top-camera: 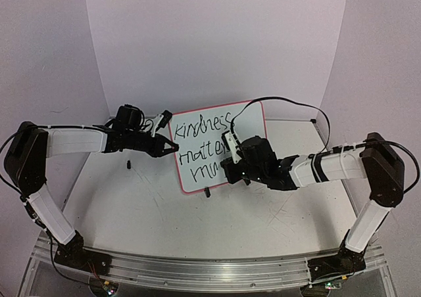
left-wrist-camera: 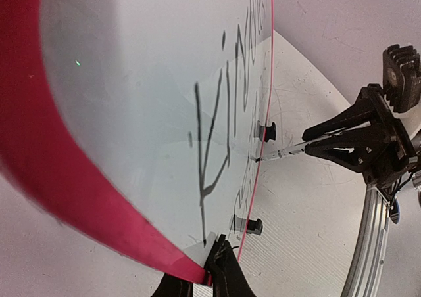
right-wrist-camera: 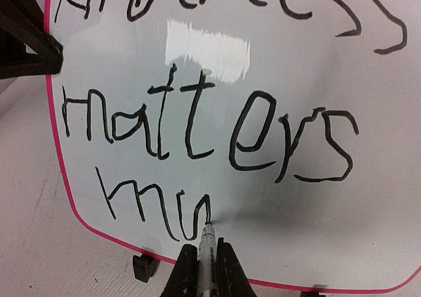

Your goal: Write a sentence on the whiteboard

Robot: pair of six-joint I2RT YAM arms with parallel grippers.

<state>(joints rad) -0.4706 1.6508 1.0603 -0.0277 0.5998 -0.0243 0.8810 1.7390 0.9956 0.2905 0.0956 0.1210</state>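
The whiteboard [top-camera: 217,123], white with a red-pink rim, stands tilted on black clip feet [right-wrist-camera: 145,267] at the table's middle. The sentence [right-wrist-camera: 217,126] on it reads "kindness", "matters" and "mu" in black. My right gripper [right-wrist-camera: 207,261] is shut on a marker [right-wrist-camera: 208,244] whose tip touches the board at the end of the "u". That gripper shows in the top view [top-camera: 240,162] in front of the board's lower part. My left gripper [left-wrist-camera: 214,261] is shut on the board's left edge [left-wrist-camera: 197,267], and in the top view [top-camera: 172,147] it sits at that edge.
A small black cap-like piece [top-camera: 129,164] lies on the grey tabletop [top-camera: 151,211] left of the board. A metal rail [top-camera: 197,267] runs along the near edge. White walls close in the back and sides. The right arm's cable [top-camera: 289,103] arcs over the board's top right.
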